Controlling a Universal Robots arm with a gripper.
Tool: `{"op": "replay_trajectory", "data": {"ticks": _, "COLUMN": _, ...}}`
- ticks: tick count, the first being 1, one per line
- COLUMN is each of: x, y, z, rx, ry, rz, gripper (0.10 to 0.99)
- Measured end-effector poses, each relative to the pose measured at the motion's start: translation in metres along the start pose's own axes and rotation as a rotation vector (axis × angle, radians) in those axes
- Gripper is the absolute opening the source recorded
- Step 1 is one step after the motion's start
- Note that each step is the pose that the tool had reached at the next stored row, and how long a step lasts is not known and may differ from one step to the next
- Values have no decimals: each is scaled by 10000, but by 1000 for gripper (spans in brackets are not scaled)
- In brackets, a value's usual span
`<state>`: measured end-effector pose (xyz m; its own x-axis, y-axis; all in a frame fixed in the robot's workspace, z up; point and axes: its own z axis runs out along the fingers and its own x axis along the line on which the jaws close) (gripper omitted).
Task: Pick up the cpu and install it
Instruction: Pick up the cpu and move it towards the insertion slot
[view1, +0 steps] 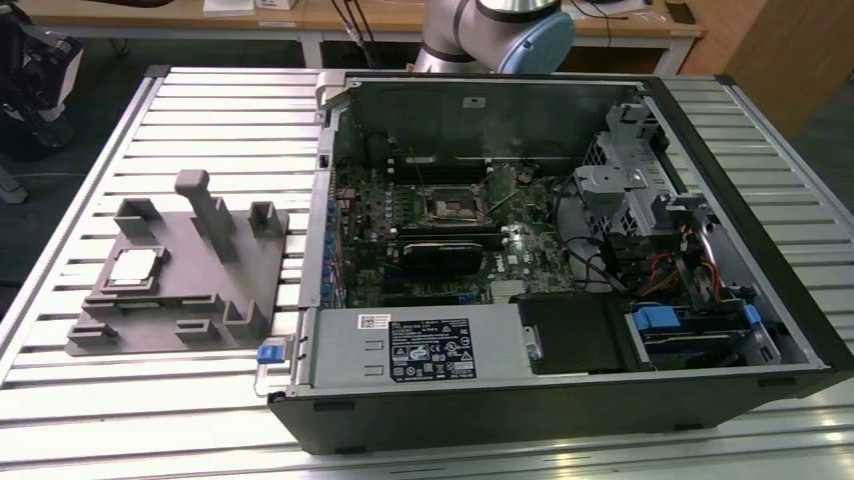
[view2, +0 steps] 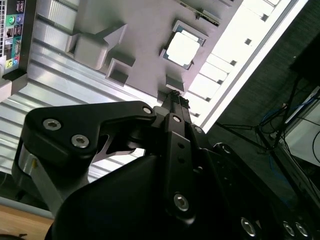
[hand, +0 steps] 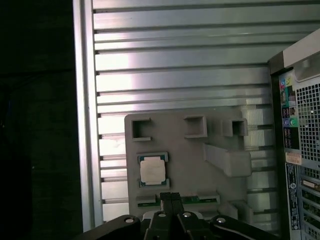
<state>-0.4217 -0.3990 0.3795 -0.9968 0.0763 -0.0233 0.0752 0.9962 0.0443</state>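
The cpu (view1: 134, 268) is a small square chip with a silvery top. It lies flat in a recess of a grey holder block (view1: 200, 295) on the slatted table, at the exterior view's left of the open computer case (view1: 561, 400). In both wrist views my gripper (hand: 171, 196) (view2: 175, 96) hangs well above the holder block, its two black fingers pressed together with nothing between them. The cpu (hand: 152, 170) (view2: 183, 49) sits a little beyond the fingertips. Inside the case, the square metal-framed socket (view1: 454, 207) shows on the motherboard.
A black heatsink block (view1: 441, 256) sits just below the socket. Drive cages and cables (view1: 654, 230) fill the case's right side. The holder block carries upright posts (view1: 203, 205). The arm's base (view1: 497, 30) stands behind the case. The table edge (hand: 85, 125) borders dark floor.
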Motion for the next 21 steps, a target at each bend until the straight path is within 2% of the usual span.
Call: {"op": "replay_trajectory", "data": {"ticks": 21, "x": 10, "y": -8, "z": 153, "rx": 0, "ry": 3, "rz": 0, "gripper": 106}}
